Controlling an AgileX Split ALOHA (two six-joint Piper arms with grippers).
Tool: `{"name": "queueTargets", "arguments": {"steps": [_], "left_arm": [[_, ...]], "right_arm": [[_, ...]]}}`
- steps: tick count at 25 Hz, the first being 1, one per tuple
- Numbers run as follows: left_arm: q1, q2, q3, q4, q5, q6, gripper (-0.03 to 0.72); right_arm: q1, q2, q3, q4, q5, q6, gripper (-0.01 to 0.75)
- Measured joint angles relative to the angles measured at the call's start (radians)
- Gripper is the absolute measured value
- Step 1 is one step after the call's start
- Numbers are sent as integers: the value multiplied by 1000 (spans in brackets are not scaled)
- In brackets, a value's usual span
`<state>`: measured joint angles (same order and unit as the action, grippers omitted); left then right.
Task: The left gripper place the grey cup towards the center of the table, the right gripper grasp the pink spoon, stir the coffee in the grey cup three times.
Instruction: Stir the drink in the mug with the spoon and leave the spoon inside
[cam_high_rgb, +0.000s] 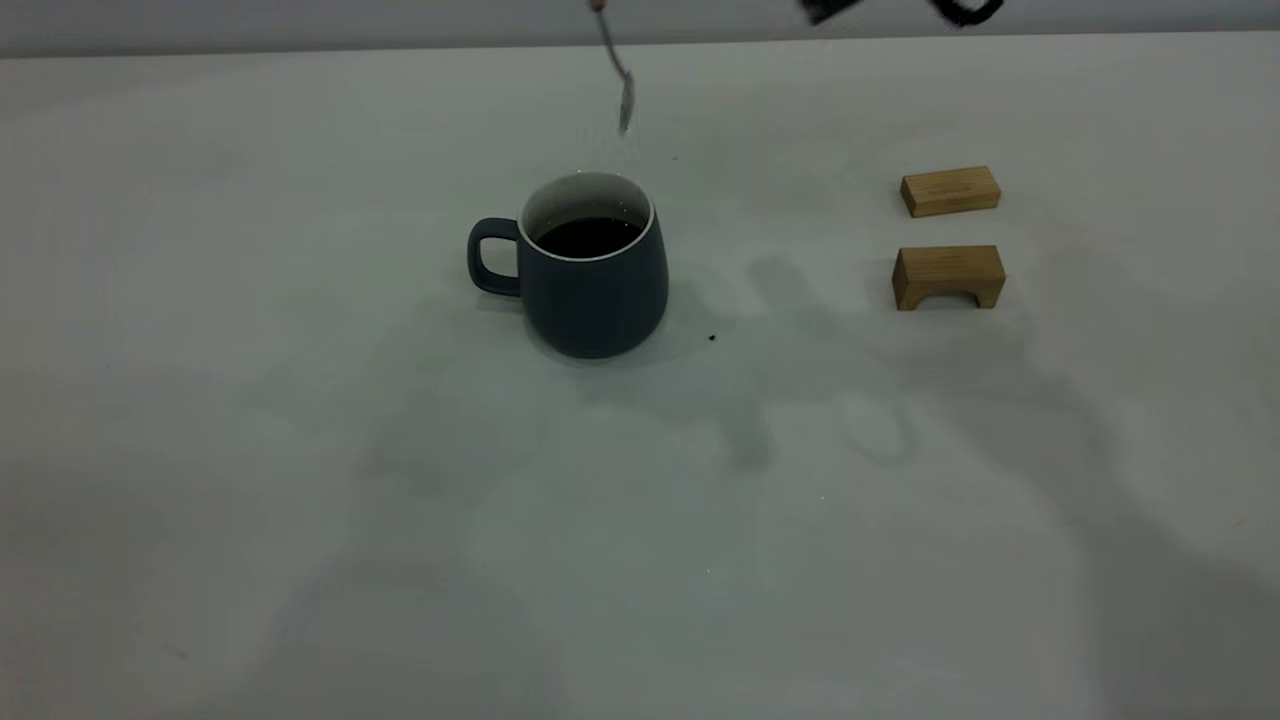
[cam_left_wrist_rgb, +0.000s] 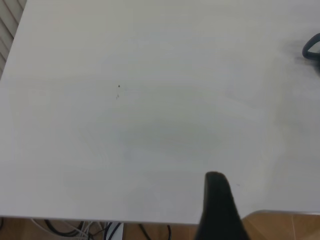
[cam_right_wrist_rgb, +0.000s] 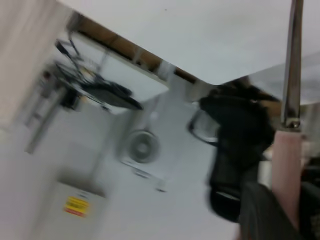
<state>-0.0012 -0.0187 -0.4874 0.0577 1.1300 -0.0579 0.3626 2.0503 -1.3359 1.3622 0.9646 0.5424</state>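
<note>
- The grey cup stands upright near the middle of the table, its loop handle pointing toward the exterior view's left.
- Inside it sits the coffee, dark and glossy, filling the cup partway, with a band of pale inner wall showing above it.
- The pink spoon hangs in the air above and slightly behind the cup, clear of the rim and not touching the liquid; its metal bowl points downward (only a sliver of the pink handle shows at the top edge of the exterior view).
- In the right wrist view, the right gripper is clamped on the spoon's pink handle, with the metal neck running away from it; a dark finger lies against the handle.
- The right arm itself shows in the exterior view only as dark scraps along the top edge.
- The left gripper hovers over a bare stretch of table near its edge, well away from the cup; only one black finger is in view, so I cannot tell whether it is open or closed.
- Two wooden blocks stand to the right of the cup, well apart from it: a plain one farther back and an arch-shaped one nearer the camera.
- A tiny dark speck lies on the table just beside the cup's base.
</note>
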Motion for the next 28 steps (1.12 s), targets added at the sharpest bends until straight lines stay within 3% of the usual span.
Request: {"name": "queueTargets", "arguments": {"steps": [4, 12, 21, 28], "left_arm": [[0, 0, 0, 0, 0, 0, 573], [0, 0, 0, 0, 0, 0, 573], [0, 0, 0, 0, 0, 0, 573], [0, 0, 0, 0, 0, 0, 573]], "right_arm": [[31, 61, 0, 137, -63, -9, 128], [18, 223, -1, 376, -61, -199, 128], [-2, 330, -11, 398, -49, -222, 128], [-2, 414, -125, 400, -8, -242, 128]]}}
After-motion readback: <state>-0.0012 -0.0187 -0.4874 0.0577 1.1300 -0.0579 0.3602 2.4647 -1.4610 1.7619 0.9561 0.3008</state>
